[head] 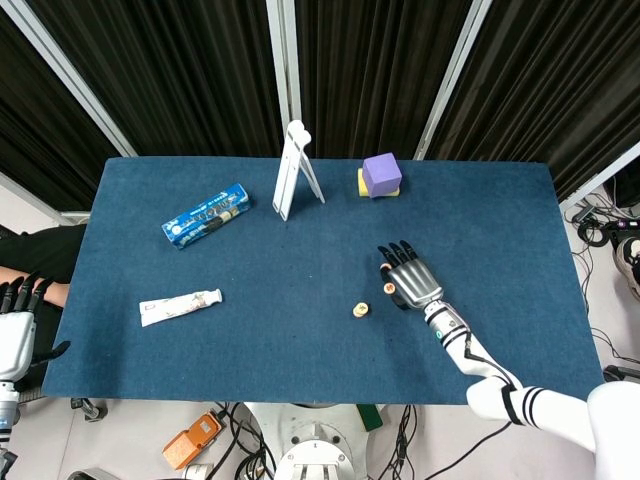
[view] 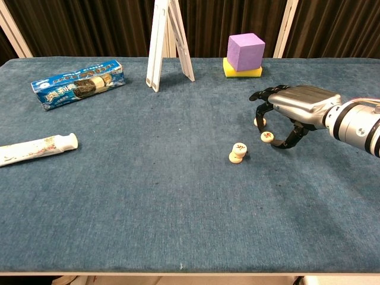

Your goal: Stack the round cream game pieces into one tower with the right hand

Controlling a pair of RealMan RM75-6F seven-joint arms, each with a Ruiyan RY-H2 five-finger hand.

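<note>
Table (head: 250,340): a rectangle covered in dark blue felt-like cloth, seen whole from my head camera; black curtains hang behind it.
White stand (head: 293,168): two flat white slats leaning together in a narrow A shape, at the far edge of the table, left of the purple cube.
Biscuit pack (view: 78,82): a long, glossy blue wrapper with printed pictures, far left of the purple cube.
Toothpaste tube (view: 37,148): flat, white, capped, lying on its side, well to the near left of the purple cube.
Purple cube (view: 246,51): matte, foam-like, sitting on a flat yellow sponge (view: 242,72) at the far edge.
My right hand (view: 294,108): silver metal back with black fingers, palm down, nearer than the purple cube and a little right of it; fingers curled loosely downward around two loose cream pieces, holding nothing that I can see.
My left hand (head: 16,330): only the head view shows it, off the table's left edge, fingers apart, holding nothing.
Stacked pieces (view: 238,152): two round cream discs, one on the other, red mark on top; nearer than the purple cube, left of my right hand. The head view shows them as one disc.
Loose piece (view: 267,137): cream disc with a red mark, lying flat between my thumb and fingers.
Second loose piece (view: 258,122): cream, half hidden behind my fingertips.
</note>
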